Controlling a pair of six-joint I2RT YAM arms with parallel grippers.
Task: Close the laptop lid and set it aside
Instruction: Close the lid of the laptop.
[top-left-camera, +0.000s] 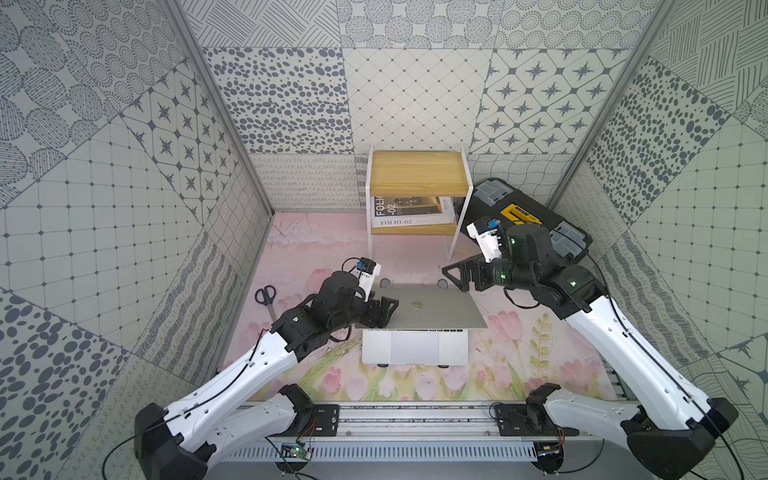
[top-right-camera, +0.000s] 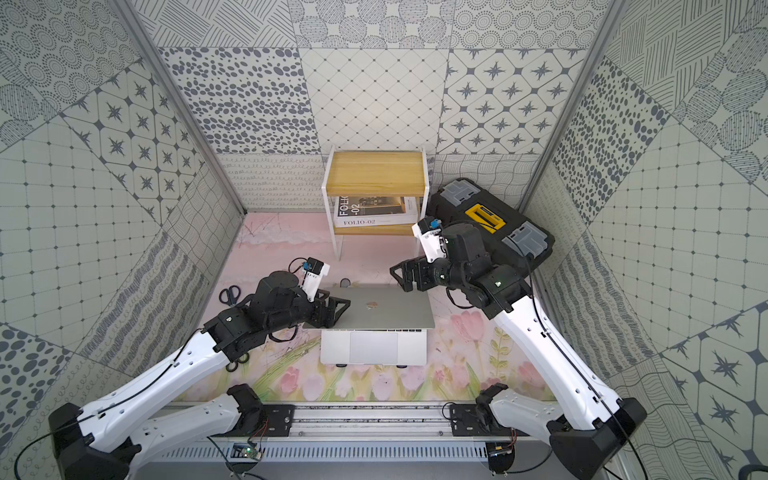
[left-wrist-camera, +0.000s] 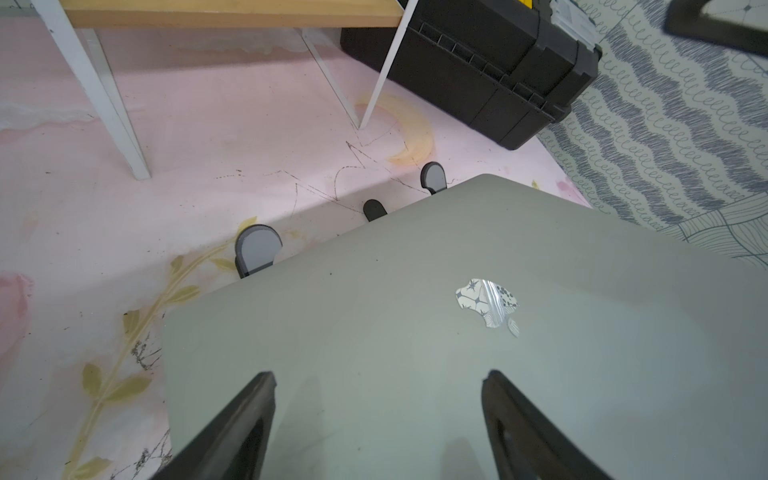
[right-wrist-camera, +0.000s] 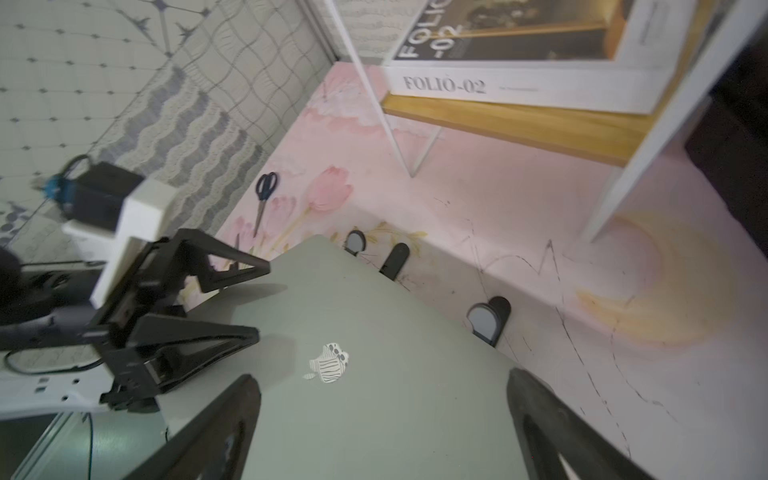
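The silver laptop (top-left-camera: 415, 347) sits mid-table on a dark stand, its trackpad facing the front edge. The laptop lid (top-left-camera: 432, 311) is tilted far down over the keys, with its apple logo (left-wrist-camera: 488, 305) facing up; the screen is hidden. My left gripper (top-left-camera: 388, 311) is open, and its fingers reach over the lid's left part (left-wrist-camera: 415, 332). They do not touch it. My right gripper (top-left-camera: 451, 276) is open and hangs above the lid's far right corner. From the right wrist, the lid (right-wrist-camera: 395, 332) lies below that gripper (right-wrist-camera: 382, 376), with the left gripper (right-wrist-camera: 261, 299) across from it.
The stand's grey-padded feet (left-wrist-camera: 257, 249) poke out behind the lid. A white and wood shelf (top-left-camera: 417, 174) holding a FOLIO-02 book (top-left-camera: 409, 212) stands at the back. A black toolbox (top-left-camera: 523, 212) leans at the back right. Scissors (top-left-camera: 266, 297) lie to the left.
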